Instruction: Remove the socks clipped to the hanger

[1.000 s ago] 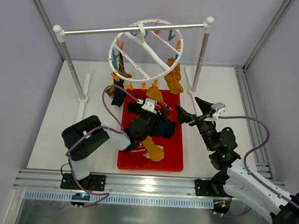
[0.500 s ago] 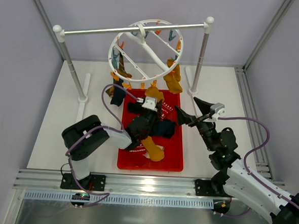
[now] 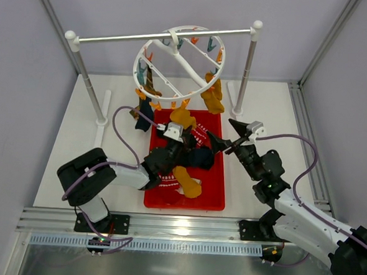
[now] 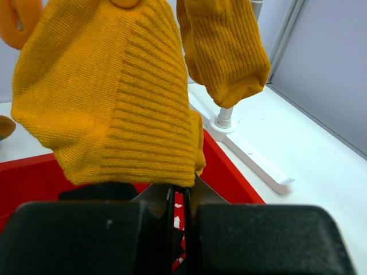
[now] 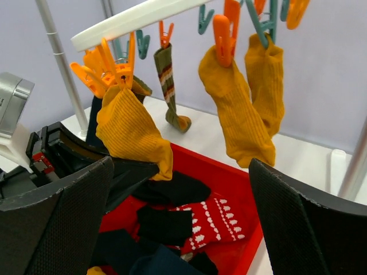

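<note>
The white ring hanger [image 3: 136, 65] hangs from the bar, with orange and teal clips round its rim [image 5: 132, 20]. Clipped socks hang from it: a mustard sock [image 4: 109, 103] at the front, two more mustard ones [image 5: 235, 114] to the right, a brown striped one [image 5: 166, 74] and a navy one [image 3: 144, 117]. My left gripper [image 4: 180, 192] is shut on the lower edge of the front mustard sock [image 3: 183, 117], just above the bin. My right gripper [image 5: 183, 223] stands open over the bin's right side [image 3: 224, 134], holding nothing and short of the socks.
Under the hanger lies a red bin [image 3: 182, 207] holding black socks [image 5: 172, 189], a red white-patterned sock [image 5: 215, 220] and a loose mustard sock [image 3: 187, 182]. The silver bar [image 3: 115, 38] rests on two posts [image 3: 246, 73] whose feet flank the bin.
My left gripper has risen toward the hanger and closed on the front mustard sock's lower end. My right gripper has moved left over the bin, staying open.
</note>
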